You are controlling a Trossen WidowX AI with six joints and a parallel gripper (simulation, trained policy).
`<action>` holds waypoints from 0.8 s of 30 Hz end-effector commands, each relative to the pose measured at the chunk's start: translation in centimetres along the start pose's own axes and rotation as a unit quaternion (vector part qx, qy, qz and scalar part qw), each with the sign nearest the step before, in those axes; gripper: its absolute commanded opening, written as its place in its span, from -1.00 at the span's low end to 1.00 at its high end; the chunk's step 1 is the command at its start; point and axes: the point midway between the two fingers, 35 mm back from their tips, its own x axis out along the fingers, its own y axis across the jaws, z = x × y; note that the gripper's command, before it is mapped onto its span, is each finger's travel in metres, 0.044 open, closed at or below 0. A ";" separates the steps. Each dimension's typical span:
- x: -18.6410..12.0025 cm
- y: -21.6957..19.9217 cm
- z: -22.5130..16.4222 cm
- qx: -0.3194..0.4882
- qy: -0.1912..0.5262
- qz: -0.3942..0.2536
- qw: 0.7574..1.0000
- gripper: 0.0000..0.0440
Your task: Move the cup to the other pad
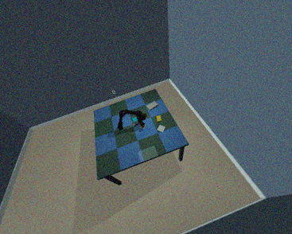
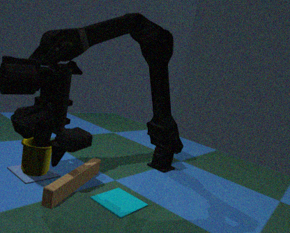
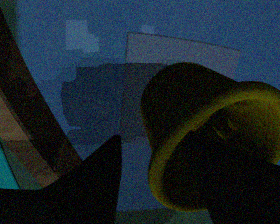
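Note:
The yellow cup (image 2: 35,161) (image 3: 172,95) stands upright on the pale grey pad (image 2: 17,173) (image 3: 145,47). My gripper (image 2: 49,153) (image 3: 152,140) is open and straddles the near side of the cup's wall: one finger reaches down into the mouth, the other hangs outside, with a gap between it and the wall in the wrist view. The marbles cannot be made out; the inside of the cup is dark and partly covered by the finger. The teal pad (image 1: 135,120) (image 2: 119,202) (image 3: 6,172) lies bare on the table.
A wooden bar (image 2: 71,183) (image 3: 12,120) lies between the two pads, close to the outer finger. The top view also shows a yellow block (image 1: 159,118), a pale block (image 1: 152,105) and a small whitish block (image 1: 161,128) farther out on the table.

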 end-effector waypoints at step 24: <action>-2.5 1.9 -1.2 -0.148 -0.002 0.017 0.989 -0.98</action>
